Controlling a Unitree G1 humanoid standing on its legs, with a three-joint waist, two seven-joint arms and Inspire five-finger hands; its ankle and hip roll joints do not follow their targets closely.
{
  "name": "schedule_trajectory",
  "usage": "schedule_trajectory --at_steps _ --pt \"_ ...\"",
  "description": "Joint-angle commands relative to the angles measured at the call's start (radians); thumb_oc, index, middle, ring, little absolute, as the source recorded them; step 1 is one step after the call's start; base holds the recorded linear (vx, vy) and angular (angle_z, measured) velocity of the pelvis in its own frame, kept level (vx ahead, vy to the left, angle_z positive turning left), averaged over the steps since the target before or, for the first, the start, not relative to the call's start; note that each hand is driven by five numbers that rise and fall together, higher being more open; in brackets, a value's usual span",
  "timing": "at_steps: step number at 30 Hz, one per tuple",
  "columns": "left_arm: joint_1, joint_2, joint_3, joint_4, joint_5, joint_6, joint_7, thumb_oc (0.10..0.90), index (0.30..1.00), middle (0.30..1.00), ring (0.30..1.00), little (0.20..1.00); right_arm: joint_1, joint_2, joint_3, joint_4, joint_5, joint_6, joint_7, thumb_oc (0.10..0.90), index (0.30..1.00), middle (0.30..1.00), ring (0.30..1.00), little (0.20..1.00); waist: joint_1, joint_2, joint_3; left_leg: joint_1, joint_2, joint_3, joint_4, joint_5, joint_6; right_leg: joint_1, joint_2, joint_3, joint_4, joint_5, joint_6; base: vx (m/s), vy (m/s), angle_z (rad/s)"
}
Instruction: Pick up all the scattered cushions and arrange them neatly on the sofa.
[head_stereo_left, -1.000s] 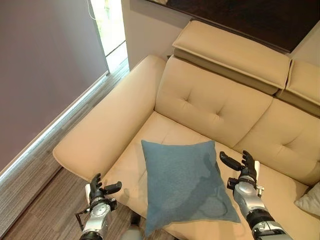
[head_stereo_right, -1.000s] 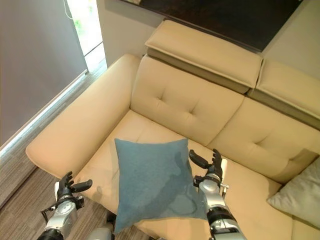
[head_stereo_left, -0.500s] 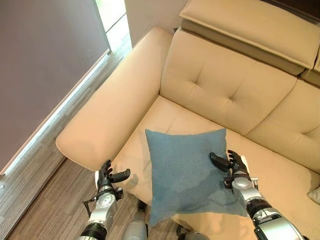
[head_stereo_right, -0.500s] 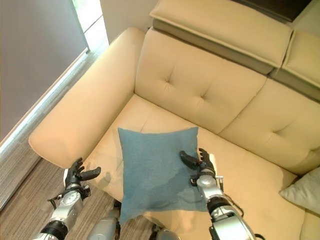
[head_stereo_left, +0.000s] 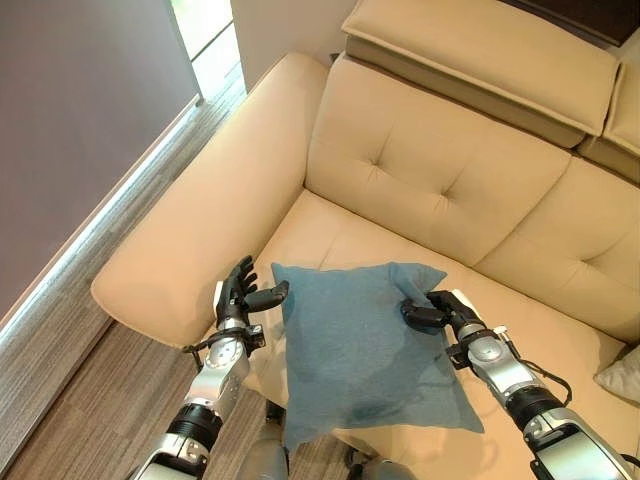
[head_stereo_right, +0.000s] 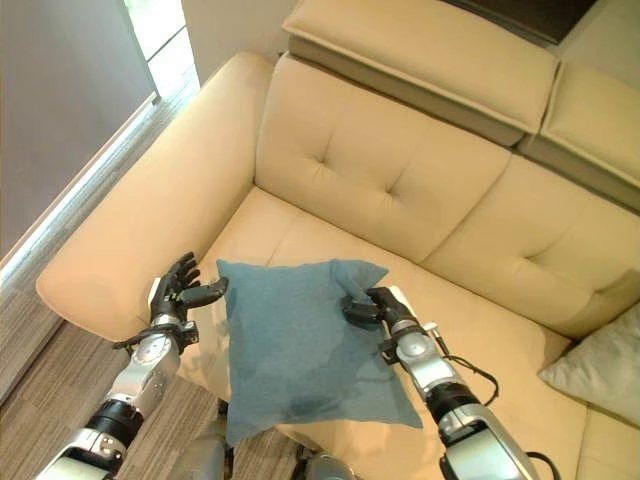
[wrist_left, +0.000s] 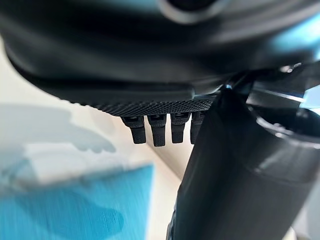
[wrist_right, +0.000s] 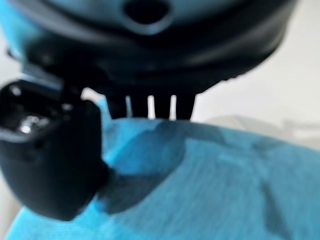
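Note:
A blue cushion (head_stereo_left: 355, 345) lies flat on the beige sofa's seat (head_stereo_left: 330, 240), its lower edge hanging over the front. My right hand (head_stereo_left: 445, 312) is at the cushion's far right corner, which is bunched up. In the right wrist view the thumb (wrist_right: 55, 160) lies on the blue cloth (wrist_right: 200, 185) while the fingers (wrist_right: 150, 107) curl behind its edge. My left hand (head_stereo_left: 243, 295) stands open beside the far left corner, thumb pointing at the cushion. Straight fingers (wrist_left: 160, 130) show in the left wrist view, with the blue cushion (wrist_left: 75, 210) past them.
A grey cushion (head_stereo_right: 600, 370) rests on the seat at the far right. The sofa's wide armrest (head_stereo_left: 200, 220) runs along the left, with wooden floor (head_stereo_left: 90, 330) and a grey wall beyond. Tufted backrests (head_stereo_left: 440, 160) rise behind the seat.
The right hand has slid up to the cushion's far right corner and curled onto it, bunching the cloth. The left hand rose from the seat's front edge to the far left corner.

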Motion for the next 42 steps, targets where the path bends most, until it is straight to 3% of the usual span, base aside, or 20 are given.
schedule_trajectory --at_steps 1,3,7,13,19,26,30,35,38,39,40,41,42 --pt "-0.188 -0.058 -0.035 0.164 -0.024 -0.013 -0.037 0.8 0.9 0.9 0.9 0.9 0.012 0.004 0.075 -0.143 0.048 -0.014 0.076 0.4 0.3 0.3 0.3 0.3 -0.015 -0.002 -0.053 0.007 0.001 0.053 0.001 -0.126 -0.023 -0.037 -0.048 0.027 0.005 -0.053 0.046 -0.01 0.006 -0.04" --pt "-0.231 -0.071 -0.033 0.24 -0.047 0.012 -0.049 0.8 0.9 0.9 0.9 0.9 0.006 -0.009 0.086 -0.189 0.065 -0.009 0.084 0.4 0.3 0.3 0.3 0.3 -0.027 0.001 -0.048 0.004 0.004 0.059 0.001 -0.123 -0.024 -0.046 -0.047 0.033 0.005 -0.048 0.048 -0.02 0.005 -0.1" --pt "-0.323 -0.078 -0.061 0.52 0.036 0.091 -0.114 0.8 0.9 0.9 0.9 0.9 -0.026 -0.025 0.11 -0.222 0.095 0.001 0.11 0.4 0.3 0.3 0.3 0.3 -0.055 0.009 -0.04 0.002 0.011 0.079 0.001 -0.12 -0.027 -0.067 -0.043 0.054 0.005 -0.04 0.051 -0.02 0.013 -0.21" --pt "-0.403 -0.062 -0.076 0.756 0.315 0.161 -0.086 0.8 0.9 0.9 0.9 0.9 -0.035 -0.038 0.099 -0.219 0.091 -0.002 0.109 0.4 0.3 0.3 0.3 0.3 -0.078 0.015 -0.034 0.012 0.018 0.101 0.001 -0.123 -0.029 -0.074 -0.042 0.066 0.005 -0.034 0.053 0.0 -0.002 -0.11" --pt "-0.403 -0.035 -0.077 0.868 0.496 0.203 -0.053 0.8 0.9 0.9 0.9 0.9 0.012 -0.034 0.057 -0.218 0.081 -0.016 0.095 0.4 0.3 0.3 0.3 0.3 -0.089 0.017 -0.042 0.028 0.024 0.102 0.001 -0.126 -0.03 -0.061 -0.041 0.066 0.005 -0.039 0.053 0.0 -0.01 -0.02" --pt "-0.353 -0.044 -0.064 0.918 0.538 0.23 -0.086 0.8 0.9 0.9 0.9 0.9 0.01 0.006 0.074 -0.229 0.058 -0.008 0.101 0.4 0.3 0.3 0.3 0.3 -0.096 0.018 -0.06 0.039 0.027 0.107 0.001 -0.133 -0.029 -0.053 -0.039 0.067 0.005 -0.043 0.054 0.01 -0.001 -0.01" --pt "-0.315 -0.08 -0.091 0.914 0.593 0.239 -0.097 0.8 0.9 0.9 0.9 0.9 0.019 0.039 0.089 -0.251 0.042 -0.008 0.103 0.4 0.3 0.3 0.3 0.3 -0.105 0.013 -0.071 0.049 0.029 0.109 0.001 -0.139 -0.029 -0.044 -0.038 0.067 0.005 -0.047 0.052 0.03 -0.003 -0.01" --pt "-0.173 -0.176 -0.161 0.939 0.727 0.253 -0.134 0.8 0.9 0.9 0.9 0.9 0.065 0.078 0.07 -0.291 0.012 -0.016 0.099 0.4 0.3 0.3 0.3 0.3 -0.109 0.004 -0.091 0.06 0.029 0.107 0.001 -0.152 -0.023 -0.034 -0.039 0.071 0.005 -0.051 0.05 0.04 0.005 0.0" --pt "-0.139 -0.196 -0.153 0.945 0.71 0.251 -0.164 0.8 0.9 0.9 0.9 0.9 0.081 0.088 0.062 -0.307 0.002 -0.015 0.095 0.4 0.3 0.3 0.3 0.3 -0.111 0.0 -0.094 0.063 0.03 0.109 0.001 -0.155 -0.022 -0.033 -0.038 0.074 0.005 -0.051 0.05 0.02 0.001 -0.01" --pt "-0.124 -0.204 -0.144 0.917 0.644 0.238 -0.21 0.599 0.599 0.599 0.599 0.599 0.093 0.095 0.05 -0.314 0.001 -0.012 0.092 0.4 0.3 0.3 0.3 0.3 -0.115 -0.003 -0.096 0.063 0.031 0.11 0.001 -0.157 -0.021 -0.034 -0.038 0.074 0.005 -0.052 0.05 0.0 0.0 0.0" --pt "-0.124 -0.204 -0.144 0.917 0.643 0.238 -0.21 0.574 0.561 0.561 0.561 0.561 0.093 0.095 0.05 -0.315 0.001 -0.012 0.092 0.4 0.3 0.3 0.3 0.3 -0.115 -0.003 -0.097 0.063 0.031 0.11 0.001 -0.157 -0.021 -0.034 -0.038 0.074 0.005 -0.052 0.05 0.03 0.0 -0.03" --pt "-0.099 -0.211 -0.121 0.877 0.536 0.222 -0.238 0.4 0.3 0.3 0.3 0.3 0.112 0.107 0.034 -0.316 0.007 -0.008 0.086 0.4 0.3 0.3 0.3 0.3 -0.114 -0.005 -0.1 0.062 0.03 0.11 0.001 -0.16 -0.021 -0.035 -0.04 0.073 0.005 -0.053 0.05 0.0 0.0 0.0" --pt "-0.092 -0.21 -0.11 0.834 0.462 0.214 -0.25 0.4 0.3 0.3 0.3 0.3 0.115 0.113 0.029 -0.305 0.014 -0.006 0.079 0.4 0.3 0.3 0.3 0.3 -0.113 -0.005 -0.1 0.062 0.029 0.108 0.001 -0.16 -0.021 -0.035 -0.04 0.071 0.005 -0.053 0.05 0.0 0.0 0.0"
